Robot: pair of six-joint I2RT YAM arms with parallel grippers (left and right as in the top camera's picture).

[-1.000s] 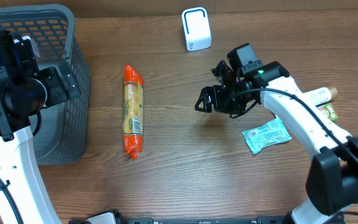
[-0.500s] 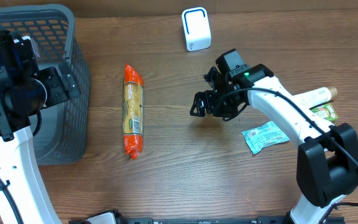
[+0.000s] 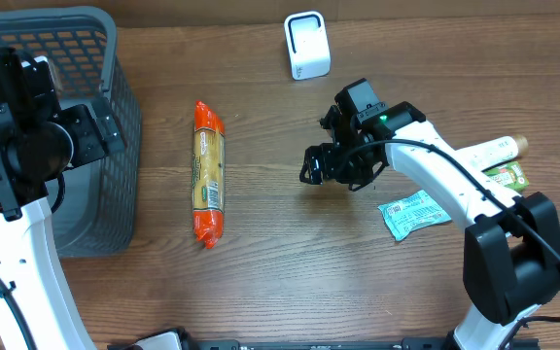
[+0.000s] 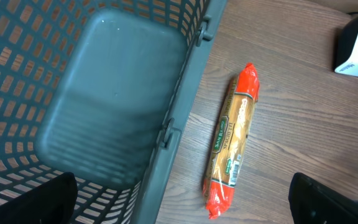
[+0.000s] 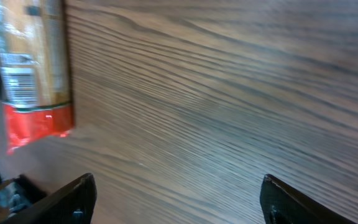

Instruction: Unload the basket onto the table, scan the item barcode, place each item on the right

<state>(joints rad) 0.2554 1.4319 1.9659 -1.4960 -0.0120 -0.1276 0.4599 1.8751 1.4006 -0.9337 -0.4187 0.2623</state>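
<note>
The item, a long orange-and-red packet (image 3: pixel 208 173) with a barcode label, lies flat on the wooden table between the basket and my right arm. The left wrist view has the packet (image 4: pixel 232 144) to the right of the basket wall, and its red end (image 5: pixel 33 93) sits at the left edge of the right wrist view. My right gripper (image 3: pixel 321 167) hovers open over bare wood to the packet's right, with nothing between its fingers (image 5: pixel 178 202). My left gripper (image 3: pixel 100 131) hangs open above the basket's right rim (image 4: pixel 182 208). The white scanner (image 3: pixel 306 45) stands at the back.
A grey mesh basket (image 3: pixel 115 58) fills the left side. A green sachet (image 3: pixel 416 212), a white tube (image 3: pixel 499 149) and a small green pack (image 3: pixel 515 176) lie at the right, near my right arm.
My right gripper has lowered a little and is still moving. The left arm and the packet have not moved.
</note>
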